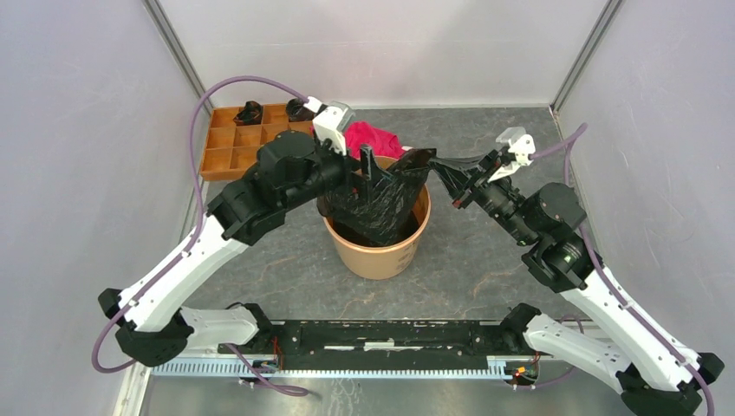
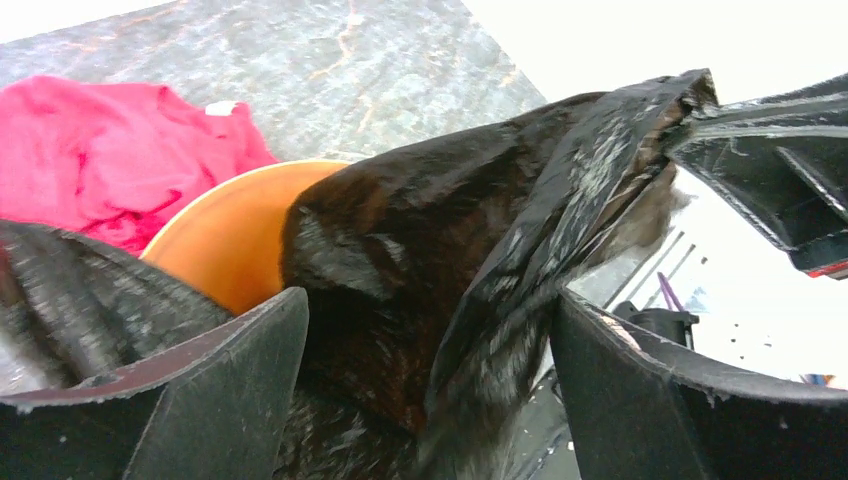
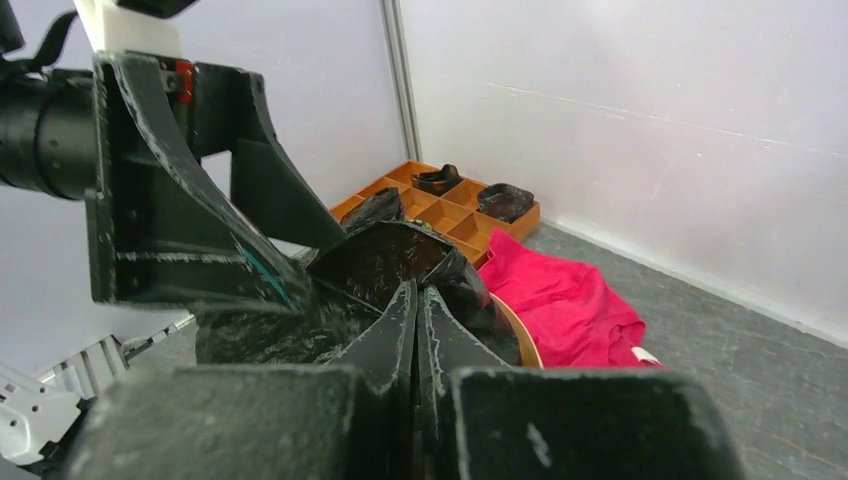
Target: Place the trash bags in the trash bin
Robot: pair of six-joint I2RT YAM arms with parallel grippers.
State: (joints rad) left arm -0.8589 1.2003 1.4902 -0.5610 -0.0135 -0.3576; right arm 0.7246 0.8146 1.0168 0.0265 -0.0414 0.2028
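The black trash bag (image 1: pixel 386 199) hangs half inside the light-orange trash bin (image 1: pixel 381 256) at the table's middle, its upper part stretched up and to the right. My right gripper (image 1: pixel 446 172) is shut on the bag's upper right corner; in the right wrist view (image 3: pixel 416 290) the jaws are pressed together on the film (image 3: pixel 390 255). My left gripper (image 1: pixel 368 169) is open over the bin's far left rim. In the left wrist view (image 2: pixel 428 300) the bag (image 2: pixel 430 250) passes between its spread fingers, with the bin wall (image 2: pixel 235 240) behind.
A red-pink cloth (image 1: pixel 373 139) lies just behind the bin. A flat orange tray of compartments (image 1: pixel 238 143) sits at the back left, with dark items in its two far cells. Walls enclose the table at the left, back and right.
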